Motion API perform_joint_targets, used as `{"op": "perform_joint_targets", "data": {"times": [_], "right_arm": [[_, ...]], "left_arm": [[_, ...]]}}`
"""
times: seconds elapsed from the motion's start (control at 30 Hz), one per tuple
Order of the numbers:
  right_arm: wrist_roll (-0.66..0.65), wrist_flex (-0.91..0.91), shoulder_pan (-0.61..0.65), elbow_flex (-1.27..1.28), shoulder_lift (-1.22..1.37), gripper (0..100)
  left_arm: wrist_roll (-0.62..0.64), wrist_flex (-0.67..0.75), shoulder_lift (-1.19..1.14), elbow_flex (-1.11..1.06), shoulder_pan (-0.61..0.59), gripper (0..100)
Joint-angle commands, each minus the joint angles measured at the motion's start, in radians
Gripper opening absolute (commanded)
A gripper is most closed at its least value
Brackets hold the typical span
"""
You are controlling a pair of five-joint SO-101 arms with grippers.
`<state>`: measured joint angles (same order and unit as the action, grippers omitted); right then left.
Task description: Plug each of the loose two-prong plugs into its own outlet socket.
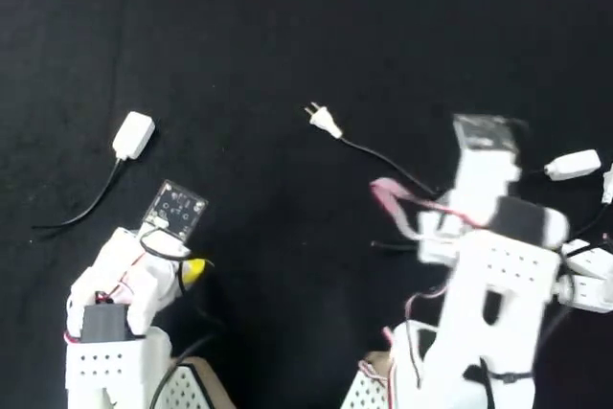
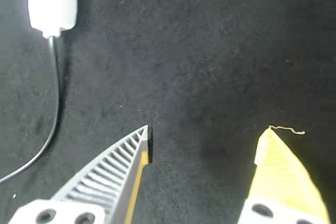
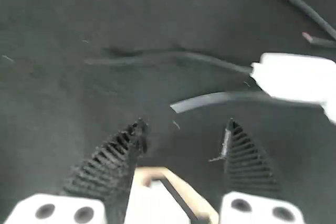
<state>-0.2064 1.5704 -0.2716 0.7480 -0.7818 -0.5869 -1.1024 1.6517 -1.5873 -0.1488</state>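
A loose two-prong plug [image 1: 324,120] lies mid-way across the tabletop [image 1: 287,45], prongs pointing far-left, between the left gripper [image 2: 207,131] and right gripper [image 3: 185,125], both with fingers spread, empty.

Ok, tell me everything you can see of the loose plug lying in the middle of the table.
The plug is small and white, plastic by the look, with two short prongs pointing away from the arms and a little to the left. It lies loose on the black table, in no socket. A thin black cable trails from its back toward the near right part of the table. Nothing else touches it.
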Motion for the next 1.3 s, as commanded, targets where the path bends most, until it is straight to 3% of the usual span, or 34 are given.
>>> {"op": "perform_joint_targets", "data": {"times": [0.0, 0.13, 0.37, 0.57, 0.87, 1.03, 1.27], "right_arm": [[0.189, -0.232, 0.316, 0.008, -0.005, 21.2], [0.379, -0.548, 0.468, 0.108, -0.005, 21.2], [0.924, -0.942, 0.526, 0.228, -0.002, 21.2], [0.979, -1.042, 0.525, 0.124, 0.251, 21.1], [0.991, -0.924, 0.466, -0.351, 0.842, 21.1], [1.186, -0.924, 0.454, -0.417, 0.920, 21.1], [1.363, -0.924, 0.457, -0.414, 0.938, 21.1]], "left_arm": [[-0.006, -0.012, 0.008, 0.004, -0.041, 32], [-0.006, -0.109, 0.008, 0.013, -0.045, 32], [-0.071, -0.183, 0.009, 0.015, -0.077, 32], [-0.081, -0.181, 0.009, 0.012, -0.097, 32], [-0.083, -0.183, 0.009, 0.008, -0.099, 32], [-0.083, -0.184, 0.009, 0.007, -0.099, 32], [-0.083, -0.186, 0.009, 0.007, -0.101, 32]]}}
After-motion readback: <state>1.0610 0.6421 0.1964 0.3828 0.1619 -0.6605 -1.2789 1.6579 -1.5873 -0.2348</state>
